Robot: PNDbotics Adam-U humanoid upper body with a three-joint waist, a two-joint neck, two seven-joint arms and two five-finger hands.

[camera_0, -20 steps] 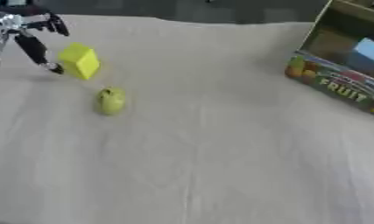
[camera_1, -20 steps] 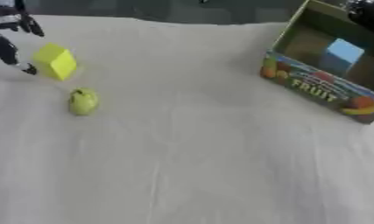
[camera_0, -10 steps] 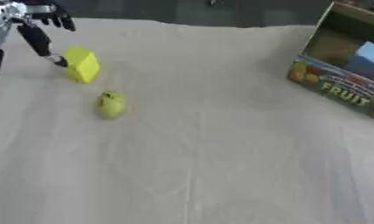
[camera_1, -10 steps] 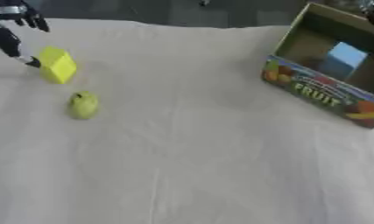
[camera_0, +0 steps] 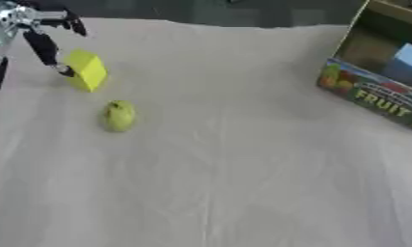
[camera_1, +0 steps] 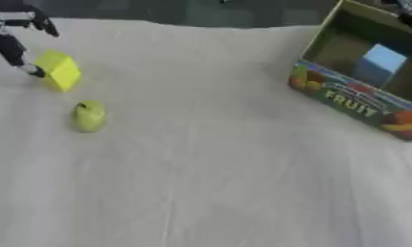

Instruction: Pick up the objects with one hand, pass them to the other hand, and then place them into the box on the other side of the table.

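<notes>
My left hand (camera_0: 36, 29) hangs at the far left corner of the bench (camera_0: 242, 183), black with a silver joint, its fingers spread wide and holding nothing. One long finger (camera_0: 47, 50) points down and forward, and its tip sits right against the left face of the yellow block (camera_0: 87, 70); I cannot tell for sure whether it touches or stands just clear. Another finger sticks out to the right, above the block and apart from it.

The yellow block rests on the pale cloth just to the right of that fingertip, tilted a little. Nearer to me than the hand and slightly to its right lies the green apple (camera_0: 118, 116), stem end up, apart from the block and from my fingers.

Well across the bench to the right of my hand stands the fruit box (camera_1: 357, 103), its open side turned toward me, with printed fruit and the word FRUIT along its front wall. Inside it sits a blue cube (camera_1: 379, 62).

A dark scrap shows at the top right corner; I cannot tell what it is.
</notes>
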